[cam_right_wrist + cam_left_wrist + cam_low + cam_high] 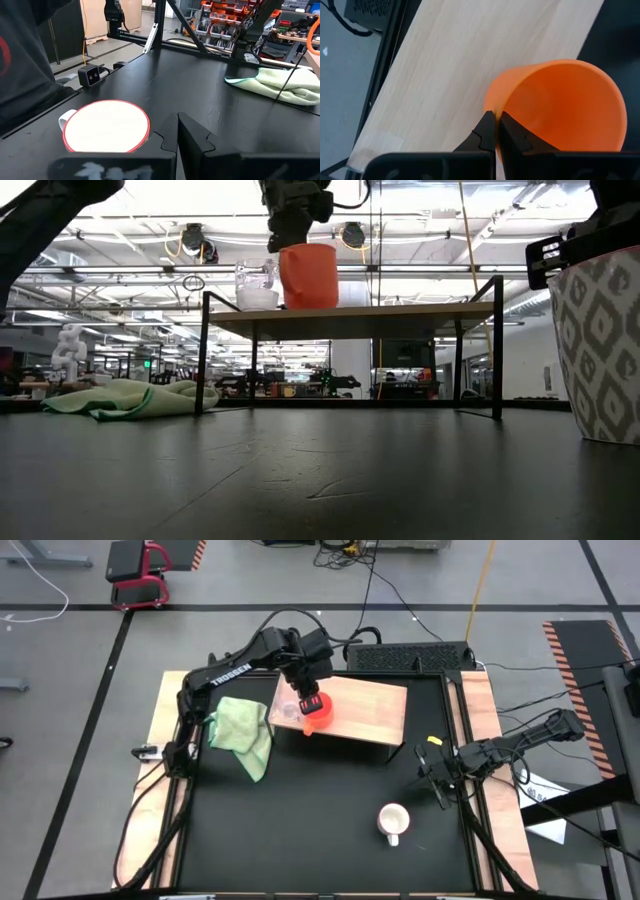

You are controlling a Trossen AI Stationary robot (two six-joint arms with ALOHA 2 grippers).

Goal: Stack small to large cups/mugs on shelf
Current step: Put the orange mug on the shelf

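Observation:
The orange mug stands on the wooden shelf, near its left end, with the small clear glass cup just left of it. In the low view the orange mug and the glass cup stand side by side on the shelf board. My left gripper comes down from above and is shut on the orange mug. The white mug stands on the black table, near right. My right gripper is shut and empty, hovering just right of the white mug. My left gripper pinches the orange mug's wall at the rim, one finger inside the mug and one outside. The fingers come from above, pointing down. The mug is upright, and its bottom appears to rest on the shelf board.
A light green cloth lies on the table left of the shelf. The shelf stands on thin dark legs. A black box sits behind the shelf. Bare black tabletop lies in front.

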